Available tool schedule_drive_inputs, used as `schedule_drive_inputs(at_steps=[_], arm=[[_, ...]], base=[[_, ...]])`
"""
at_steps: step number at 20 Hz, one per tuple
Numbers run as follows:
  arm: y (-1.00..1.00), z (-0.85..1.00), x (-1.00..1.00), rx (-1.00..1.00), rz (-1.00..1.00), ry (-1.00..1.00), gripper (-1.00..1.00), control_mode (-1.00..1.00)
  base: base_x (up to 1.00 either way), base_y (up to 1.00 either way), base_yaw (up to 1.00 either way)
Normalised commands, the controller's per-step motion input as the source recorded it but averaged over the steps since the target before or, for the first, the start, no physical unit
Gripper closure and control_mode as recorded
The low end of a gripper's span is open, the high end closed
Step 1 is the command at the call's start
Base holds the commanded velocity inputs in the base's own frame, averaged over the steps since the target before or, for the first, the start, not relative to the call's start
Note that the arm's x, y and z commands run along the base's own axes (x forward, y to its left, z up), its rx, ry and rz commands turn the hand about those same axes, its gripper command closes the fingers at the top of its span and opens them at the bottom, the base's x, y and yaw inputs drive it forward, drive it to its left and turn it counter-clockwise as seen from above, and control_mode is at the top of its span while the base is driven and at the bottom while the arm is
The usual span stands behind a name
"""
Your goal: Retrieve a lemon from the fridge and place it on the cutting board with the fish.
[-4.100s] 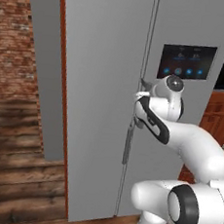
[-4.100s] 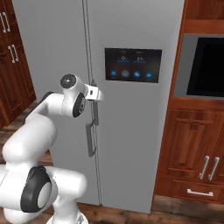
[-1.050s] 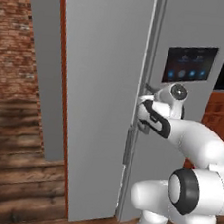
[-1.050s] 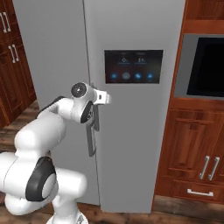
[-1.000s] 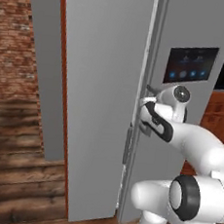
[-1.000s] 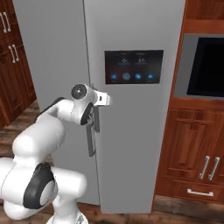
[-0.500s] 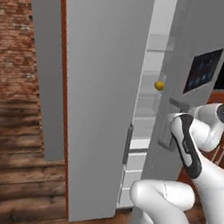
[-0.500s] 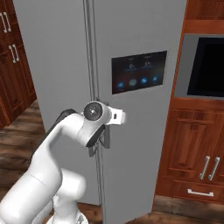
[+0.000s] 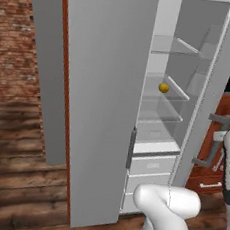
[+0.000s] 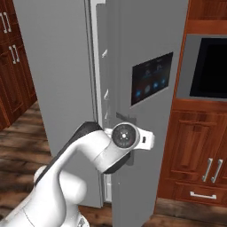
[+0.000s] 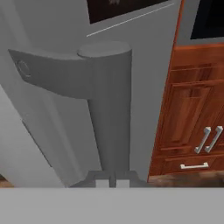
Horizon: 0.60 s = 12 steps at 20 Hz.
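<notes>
Your tool (image 11: 113,181) sits at about the middle of the fridge door's handle (image 11: 107,105), its fingers pressed together with the grey bar rising straight up in front of them; from the hand view you cannot tell whether they actually pinch the bar or merely rest shut against it.

The fridge (image 9: 105,86) has its right door (image 10: 137,88) swung partly open, and from the left base view you look through the gap into the white interior with its glass shelves. The lemon (image 9: 163,87) lies on the middle glass shelf (image 9: 162,94), toward the back, small and yellow. It is well apart from your tool: the tool is on the outer face of the open door, lower down, while the lemon is inside the compartment and higher, with the door panel between the two.

In the right base view your arm (image 10: 95,150) reaches to that door just below the dark screen (image 10: 151,78).
</notes>
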Motion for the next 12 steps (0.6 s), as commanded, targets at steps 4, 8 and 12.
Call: schedule_drive_inputs(at_steps=[4,8,12], arm=[[-0.3,0.03,-0.5,0.0,-0.01,0.02,1.0,-1.0],[-0.03,0.18,-0.45,-0.02,-0.02,0.0,-1.0,-1.0],[0.13,0.34,-0.66,-0.15,-0.09,0.0,-1.0,-1.0]], base=[[0.0,0.0,0.0],[0.0,0.0,0.0],[0.0,0.0,0.0]])
